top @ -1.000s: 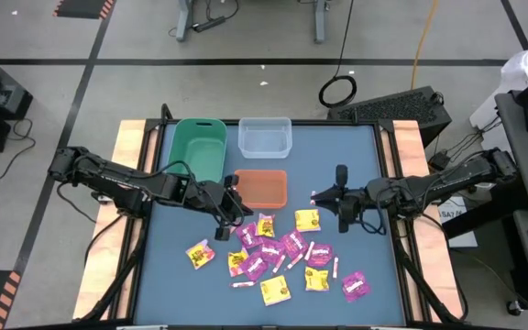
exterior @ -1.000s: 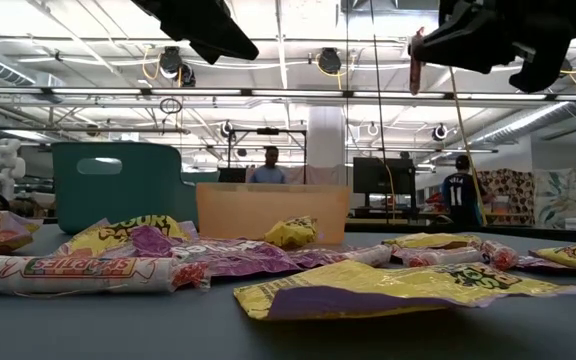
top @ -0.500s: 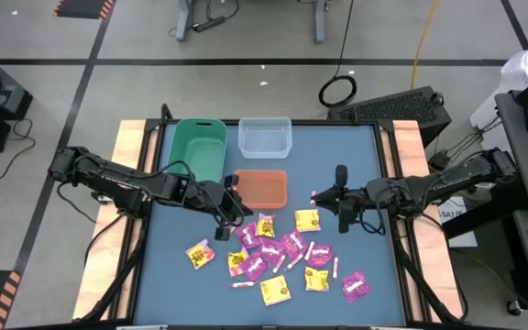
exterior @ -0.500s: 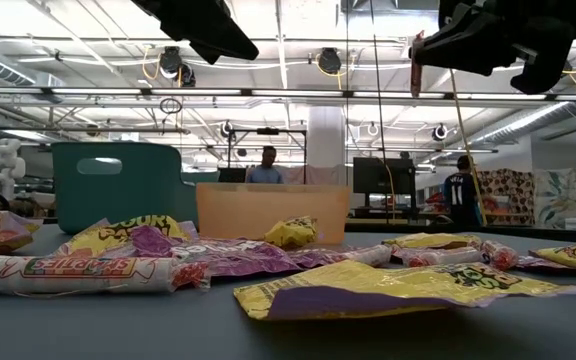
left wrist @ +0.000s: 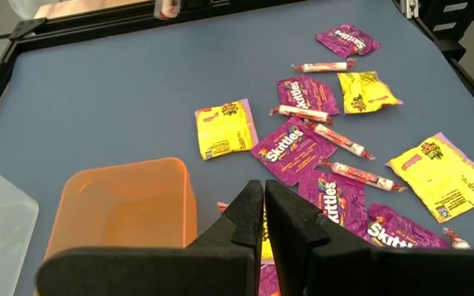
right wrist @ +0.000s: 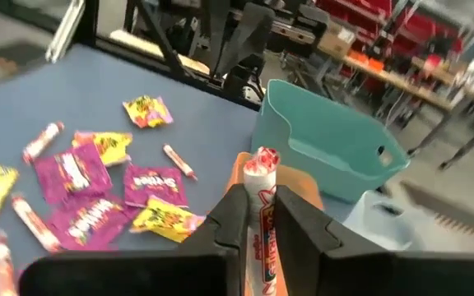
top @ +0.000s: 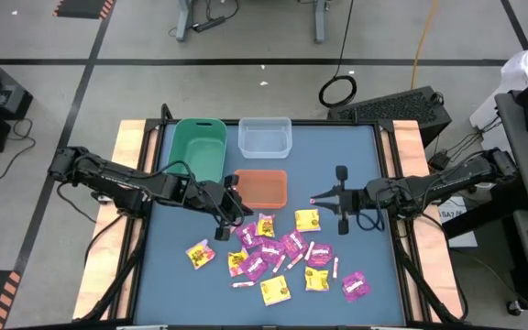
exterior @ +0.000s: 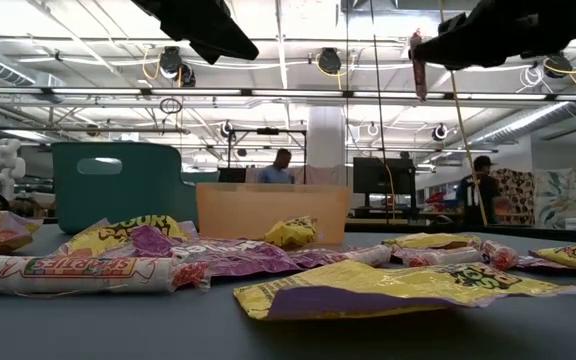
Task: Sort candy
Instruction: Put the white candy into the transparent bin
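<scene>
Candy lies scattered across your matte blue desk: crinkly yellow and magenta square packets and thin paper-wrapped sticks, just in front of the orange plastic bin. Your right gripper hangs above the desk, fingers clamped on one pink-white stick. Your left gripper, fingers pressed together and empty, hovers beside the orange bin.
</scene>
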